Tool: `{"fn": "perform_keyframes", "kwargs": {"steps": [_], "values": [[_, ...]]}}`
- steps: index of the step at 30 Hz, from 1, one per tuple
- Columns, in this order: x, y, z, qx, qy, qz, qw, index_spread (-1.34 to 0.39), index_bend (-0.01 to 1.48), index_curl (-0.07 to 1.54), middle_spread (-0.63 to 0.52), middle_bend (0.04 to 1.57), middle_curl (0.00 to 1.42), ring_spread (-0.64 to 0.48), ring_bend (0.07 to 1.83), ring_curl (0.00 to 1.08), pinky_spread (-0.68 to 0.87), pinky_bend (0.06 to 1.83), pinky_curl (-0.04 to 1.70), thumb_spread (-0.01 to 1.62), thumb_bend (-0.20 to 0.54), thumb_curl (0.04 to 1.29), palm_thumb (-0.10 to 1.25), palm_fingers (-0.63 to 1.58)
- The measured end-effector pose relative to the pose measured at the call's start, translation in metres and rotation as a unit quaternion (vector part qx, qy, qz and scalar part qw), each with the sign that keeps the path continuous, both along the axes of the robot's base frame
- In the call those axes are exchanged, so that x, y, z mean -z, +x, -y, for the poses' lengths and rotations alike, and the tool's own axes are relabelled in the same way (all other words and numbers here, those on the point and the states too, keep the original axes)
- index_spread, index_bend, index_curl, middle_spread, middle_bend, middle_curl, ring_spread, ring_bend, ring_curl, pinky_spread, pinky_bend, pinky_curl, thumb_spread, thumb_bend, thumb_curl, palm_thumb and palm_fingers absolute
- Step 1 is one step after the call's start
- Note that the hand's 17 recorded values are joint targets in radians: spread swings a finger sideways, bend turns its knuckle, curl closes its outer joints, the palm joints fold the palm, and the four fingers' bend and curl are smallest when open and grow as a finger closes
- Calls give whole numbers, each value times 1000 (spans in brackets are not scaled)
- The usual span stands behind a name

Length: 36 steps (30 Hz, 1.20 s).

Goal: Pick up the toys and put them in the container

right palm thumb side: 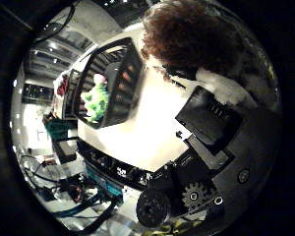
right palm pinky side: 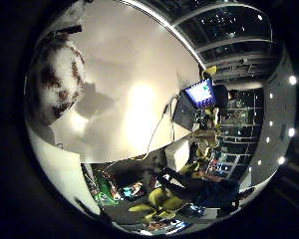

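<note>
A brown and white fluffy toy (right palm thumb side: 192, 34) sits close to my palm, against the black and white parts of my right hand (right palm thumb side: 211, 138), whose fingers curl round it. In the right little finger side palm view the same toy (right palm pinky side: 58, 75) shows above the white table (right palm pinky side: 140, 90), with its shadow on the table beside it. A black container (right palm thumb side: 128, 93) stands on the table, away from the hand, and a green toy (right palm thumb side: 96, 98) lies inside it.
The table's edge (right palm pinky side: 130, 159) runs near a monitor (right palm pinky side: 200, 94), yellow chairs (right palm pinky side: 159, 204) and clutter on the floor. Shelving and room equipment (right palm thumb side: 59, 138) stand past the container.
</note>
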<state>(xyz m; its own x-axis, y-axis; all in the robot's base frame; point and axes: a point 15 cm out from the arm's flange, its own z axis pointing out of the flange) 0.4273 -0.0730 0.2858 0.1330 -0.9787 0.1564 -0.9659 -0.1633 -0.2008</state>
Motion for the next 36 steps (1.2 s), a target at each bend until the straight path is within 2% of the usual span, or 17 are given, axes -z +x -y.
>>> {"fn": "perform_keyframes", "kwargs": {"steps": [2,7,11,20,21,22,23,24,25,26,28,30,33,36], "values": [[-21,11,-30,-13,10,20,1000,-429,588,664,-198,1084,546,-230,1237,468,-445,1102,501,845,-25,477,983,1244],[-37,20,-112,-58,26,32,997,-434,587,677,-197,1092,544,-230,1239,470,-449,1090,500,846,-25,481,982,1240],[-36,30,-179,-97,35,30,994,-437,590,685,-197,1101,544,-237,1230,470,-453,1078,499,845,-25,483,981,1232],[-6,44,-271,-152,36,1,988,-430,616,706,-197,1106,543,-244,1218,474,-460,1059,499,870,-24,477,977,1227],[0,47,-276,-152,35,-4,988,-434,565,699,-197,1116,543,-249,1214,472,-470,1058,497,889,-26,469,967,1180],[4,50,-280,-152,34,-7,988,-453,419,678,-216,1055,531,-270,1202,477,-508,1085,507,923,-37,451,925,926],[9,52,-283,-153,33,-11,988,-477,330,645,-225,893,483,-267,1105,454,-480,1090,513,943,-42,439,893,479],[14,53,-283,-155,31,-17,987,-502,368,644,-215,823,463,-224,1014,446,-389,1058,532,963,-35,428,867,299],[18,53,-283,-157,28,-21,987,-525,405,614,-175,720,421,-127,821,372,-213,978,504,977,-36,420,845,60],[20,54,-280,-158,27,-21,987,-536,448,606,-150,680,403,-56,713,336,-97,937,486,984,-32,417,840,-16],[22,56,-277,-160,25,-23,986,-544,452,551,-89,570,356,67,537,253,127,823,409,996,-33,408,809,-98],[25,59,-271,-166,22,-26,986,-535,387,489,-32,433,313,166,425,208,324,720,338,1009,-28,401,790,-74],[24,64,-255,-162,20,-27,986,-528,296,428,5,315,288,218,353,197,435,655,299,1012,-23,398,788,-35],[13,66,-242,-157,20,-20,987,-529,247,392,17,246,286,239,289,195,481,601,272,1007,-25,394,782,15]]}}
